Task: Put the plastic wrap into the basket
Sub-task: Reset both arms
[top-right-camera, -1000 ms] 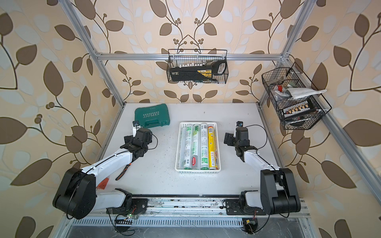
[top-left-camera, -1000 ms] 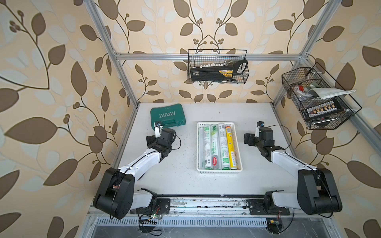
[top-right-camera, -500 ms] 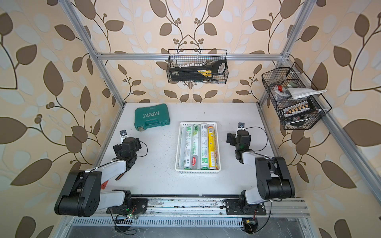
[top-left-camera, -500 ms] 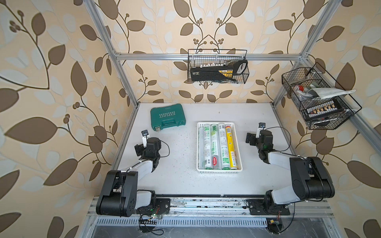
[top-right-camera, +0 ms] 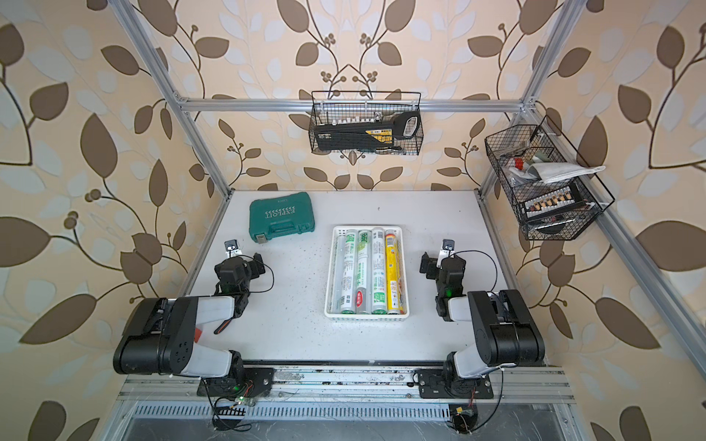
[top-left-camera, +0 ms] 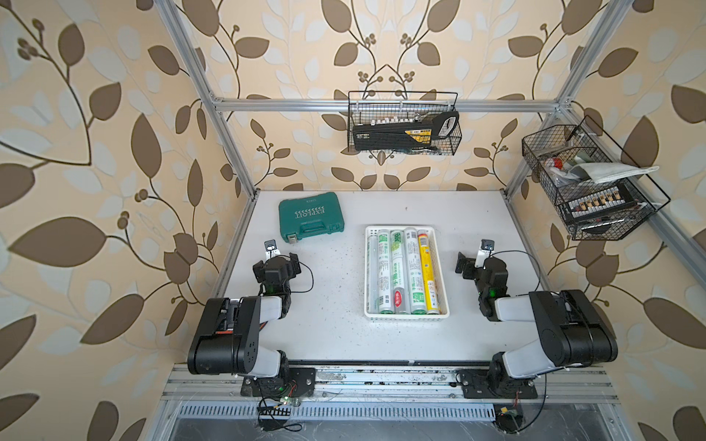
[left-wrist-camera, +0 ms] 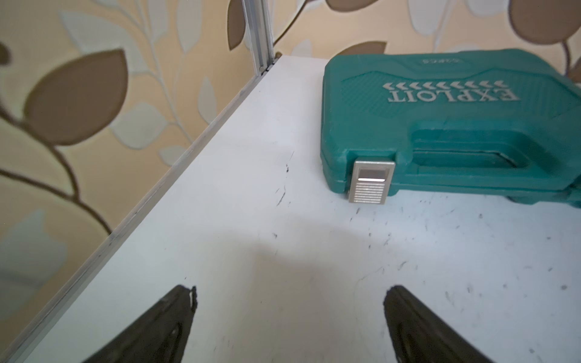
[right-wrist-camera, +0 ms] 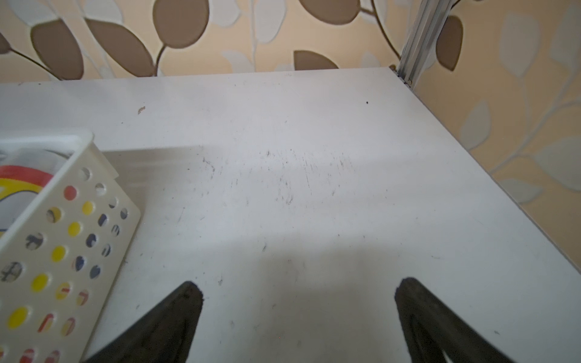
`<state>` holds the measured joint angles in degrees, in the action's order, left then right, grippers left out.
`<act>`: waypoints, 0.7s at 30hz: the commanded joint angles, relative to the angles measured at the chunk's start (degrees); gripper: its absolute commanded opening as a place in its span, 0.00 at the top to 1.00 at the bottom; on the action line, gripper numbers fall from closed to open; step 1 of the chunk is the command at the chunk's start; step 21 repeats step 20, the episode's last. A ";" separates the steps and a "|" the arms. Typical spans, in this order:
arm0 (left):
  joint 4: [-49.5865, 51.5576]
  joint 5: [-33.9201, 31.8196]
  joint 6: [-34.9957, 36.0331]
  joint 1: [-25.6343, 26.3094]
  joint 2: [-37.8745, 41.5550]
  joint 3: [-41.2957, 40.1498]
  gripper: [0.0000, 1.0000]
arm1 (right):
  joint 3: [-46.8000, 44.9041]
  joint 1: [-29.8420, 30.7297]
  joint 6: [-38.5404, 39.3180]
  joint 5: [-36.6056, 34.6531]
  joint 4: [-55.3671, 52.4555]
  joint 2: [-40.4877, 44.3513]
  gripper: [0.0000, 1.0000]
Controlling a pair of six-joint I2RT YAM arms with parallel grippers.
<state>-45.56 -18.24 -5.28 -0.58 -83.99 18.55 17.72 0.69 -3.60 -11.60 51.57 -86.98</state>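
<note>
Several rolls of plastic wrap [top-left-camera: 397, 267] [top-right-camera: 361, 267] lie side by side in the white perforated basket [top-left-camera: 407, 316] [top-right-camera: 366, 316] at mid-table; the rightmost roll is yellow and red [top-left-camera: 427, 275]. No roll lies loose on the table. My left gripper [top-left-camera: 277, 263] [left-wrist-camera: 289, 292] hovers low over bare table left of the basket, open and empty. Right of the basket, my right gripper [top-left-camera: 473, 263] [right-wrist-camera: 298, 287] is open and empty too. The right wrist view shows the basket's holed wall [right-wrist-camera: 63, 201] with the yellow label behind it.
A teal tool case [top-left-camera: 311, 220] [left-wrist-camera: 440, 125] lies at the back left, just ahead of my left gripper. Black wire baskets hang on the back wall [top-left-camera: 403, 128] and the right wall [top-left-camera: 588, 183]. Both arms are folded near the front rail.
Both arms have drawn back from the basket toward the front and folded up. The left gripper moved a little to the left. The rolls in the basket have not moved.
</note>
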 commanded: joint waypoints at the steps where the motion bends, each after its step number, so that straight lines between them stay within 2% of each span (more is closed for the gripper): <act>1: 2.98 10.35 1.08 -1.34 -0.79 2.73 0.01 | 1.31 0.32 0.58 -0.16 1.39 -0.15 0.01; 2: -0.54 10.80 1.56 -2.04 -2.44 2.25 0.01 | 1.29 0.38 0.69 -0.17 1.68 -0.14 0.01; 4: 3.11 10.90 0.80 -2.10 -1.21 3.13 0.01 | 1.28 0.39 0.70 -0.19 1.35 -0.10 0.01; 5: 0.87 10.74 1.24 -2.21 -1.90 2.55 0.01 | 1.23 0.45 0.69 -0.24 1.38 -0.12 0.01; 21: 2.49 11.60 0.95 -2.58 -1.54 3.19 0.01 | 1.62 0.75 0.86 -0.80 0.98 -0.23 0.01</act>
